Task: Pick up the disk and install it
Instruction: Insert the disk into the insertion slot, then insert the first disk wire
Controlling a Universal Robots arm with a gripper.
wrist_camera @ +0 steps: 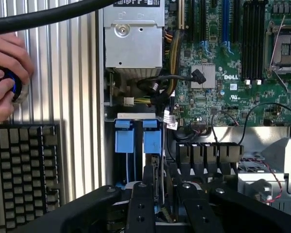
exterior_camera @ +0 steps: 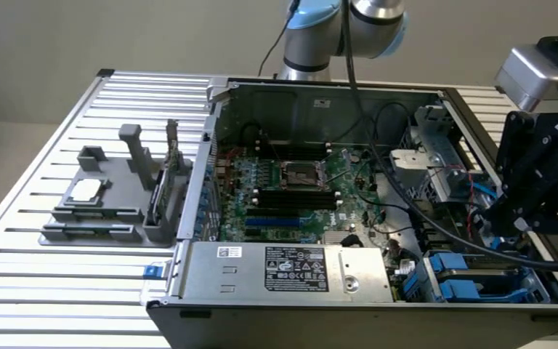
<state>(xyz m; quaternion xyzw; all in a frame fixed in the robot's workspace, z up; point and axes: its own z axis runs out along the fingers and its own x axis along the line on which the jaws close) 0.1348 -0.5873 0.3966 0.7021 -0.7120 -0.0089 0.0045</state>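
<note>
The disk (wrist_camera: 158, 180) stands on edge in the drive bay of the open computer case (exterior_camera: 211, 131), and I see it as a thin grey strip with its blue carrier tab (wrist_camera: 152, 140) beyond it. My gripper (wrist_camera: 160, 194) reaches down into that bay, one black finger (wrist_camera: 141, 204) on each side of the strip, shut against it. In the exterior view my gripper (exterior_camera: 500, 229) hangs over the bay at the case's right side, above the blue carriers (exterior_camera: 456, 280).
A second blue carrier (wrist_camera: 124, 140) sits beside the disk. The grey power-supply box (exterior_camera: 289, 270), motherboard (exterior_camera: 293, 182) and loose cables (wrist_camera: 160, 85) crowd the case. A person's hand (wrist_camera: 5, 73) and a keyboard (wrist_camera: 24, 174) lie on the slatted table. A grey fixture (exterior_camera: 104, 200) stands on the exterior view's left.
</note>
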